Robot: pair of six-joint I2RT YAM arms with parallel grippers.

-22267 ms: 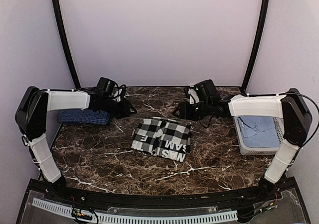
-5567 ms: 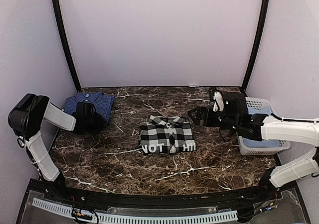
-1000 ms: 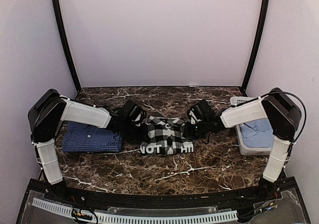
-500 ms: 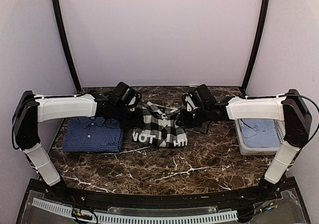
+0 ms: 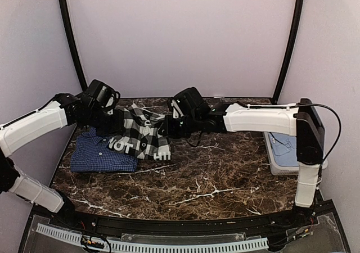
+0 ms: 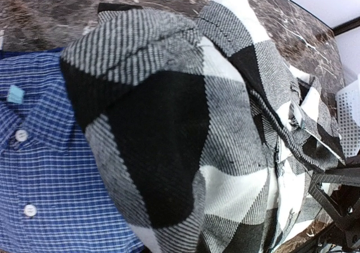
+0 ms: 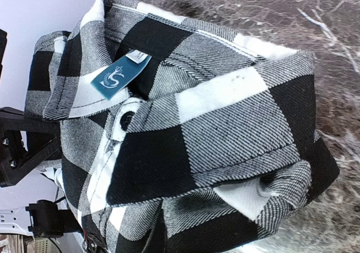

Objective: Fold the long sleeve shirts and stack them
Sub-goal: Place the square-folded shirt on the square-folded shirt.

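Note:
The folded black-and-white checked shirt [image 5: 138, 136] hangs off the table between my two grippers, its lower part sagging with white letters showing. My left gripper [image 5: 112, 126] is shut on its left edge and my right gripper [image 5: 167, 128] is shut on its right edge. The dark blue fine-check shirt [image 5: 101, 153] lies folded flat at the table's left, and the checked shirt overlaps its right end. In the left wrist view the checked shirt [image 6: 185, 135] covers my fingers, with the blue shirt [image 6: 34, 168] beneath. In the right wrist view the checked shirt [image 7: 185, 129] hides the fingers too.
A white slotted basket [image 5: 284, 168] with a light blue cloth [image 5: 285, 146] stands at the table's right edge, behind the right arm's upright link. Dark marble table [image 5: 225, 174] stretches across the middle and front. Black frame posts rise at the back corners.
Both arms have lifted the checked shirt from the table's middle and carried it left, so that it now hangs over the blue shirt's right end.

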